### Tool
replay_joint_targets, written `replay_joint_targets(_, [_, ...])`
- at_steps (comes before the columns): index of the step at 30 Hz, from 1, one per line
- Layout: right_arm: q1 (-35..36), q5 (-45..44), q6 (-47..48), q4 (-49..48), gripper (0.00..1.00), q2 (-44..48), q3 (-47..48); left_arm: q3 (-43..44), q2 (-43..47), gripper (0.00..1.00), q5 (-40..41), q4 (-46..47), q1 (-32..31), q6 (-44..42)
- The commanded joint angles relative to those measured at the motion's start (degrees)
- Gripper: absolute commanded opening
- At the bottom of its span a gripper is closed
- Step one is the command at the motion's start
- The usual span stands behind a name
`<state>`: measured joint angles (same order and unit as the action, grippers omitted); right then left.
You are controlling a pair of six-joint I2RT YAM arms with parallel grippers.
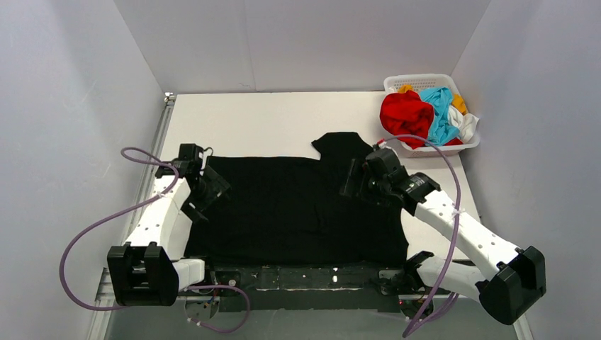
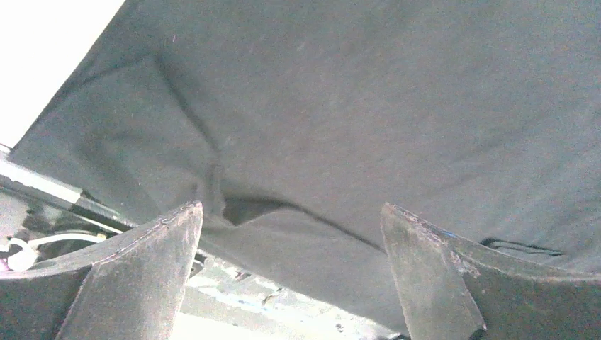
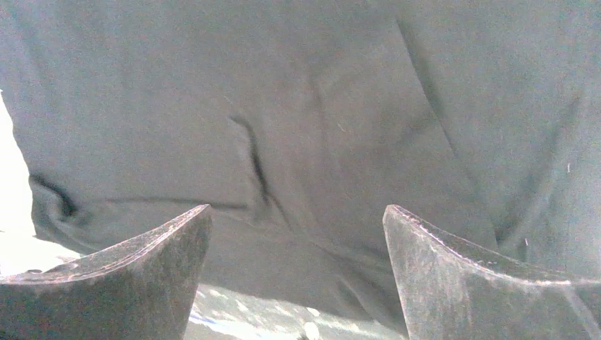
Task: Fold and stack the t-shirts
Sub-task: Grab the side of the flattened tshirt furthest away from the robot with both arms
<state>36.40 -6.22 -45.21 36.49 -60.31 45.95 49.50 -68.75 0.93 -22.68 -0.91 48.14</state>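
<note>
Top: large black cloth t-shirt [image 1: 298, 212] lay spread flat on the white table [image 1: 283, 120], 1 sleeve toward the far edge; my left gripper [image 1: 210, 190] was over its left edge, my right gripper [image 1: 356, 180] at its far right | Left wrist: my jaws stood wide apart, holding nothing, wrinkled black cloth below | Right wrist: jaws likewise spread wide, empty, over creased cloth.

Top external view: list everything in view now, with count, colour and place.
black t-shirt: one, black, spread flat mid-table
red t-shirt: one, red, bunched in basket, left
light blue t-shirt: one, light blue, basket middle
white t-shirt: one, white, basket right
orange-yellow t-shirt: one, orange-yellow, basket far side
basket: one, white lattice, table's far right corner
table: one, white, under everything
left gripper: one, black, open over shirt's left edge
right gripper: one, black, open over shirt's far right part
</note>
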Motion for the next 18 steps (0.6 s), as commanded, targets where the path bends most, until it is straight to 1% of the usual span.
replay_joint_targets(1, [-1.7,-6.2,4.81,-4.26,0.98,-3.42,10.55,10.4,-4.09,0.98,5.64,-9.02,0.66,-3.42])
replay_joint_targets(2, [-2.58,-6.42,6.19,-5.42,0.98,-4.88,12.37,13.23,-7.01,0.98,5.57,-8.22,0.79,-4.53])
replay_joint_targets(4, [-4.72,-7.23,7.34,-6.11,0.98,-8.21,16.43,18.34,-13.92,0.98,3.75,-4.74,3.93,-6.47])
replay_joint_targets(7, [-7.32,-6.56,9.18,-6.07,0.98,-12.58,21.17,27.33,-26.79,0.98,-0.73,-0.91,7.59,-9.46])
replay_joint_targets(9, [-8.24,-5.68,9.98,-7.12,0.97,-14.2,21.82,35.16,-35.58,0.98,-2.61,-1.25,9.0,-11.47])
replay_joint_targets(12, [-9.2,-3.79,10.66,-7.67,0.96,-15.52,21.2,49.2,-47.14,0.98,-2.3,-5.53,9.45,-15.34])
replay_joint_targets(14, [-9.48,-3.51,10.92,-8.09,0.95,-15.98,20.3,55.48,-54.13,0.98,-2.08,-7.81,9.57,-16.77])
replay_joint_targets(16, [-9.59,-3.66,10.93,-8.0,0.94,-16.2,19.54,60.12,-58.35,0.98,-2.19,-8.95,9.6,-17.45])
replay_joint_targets(18, [-9.73,-3.39,11.05,-7.98,0.94,-16.37,18.51,62.64,-60.89,0.98,-2.64,-8.86,9.58,-17.77])
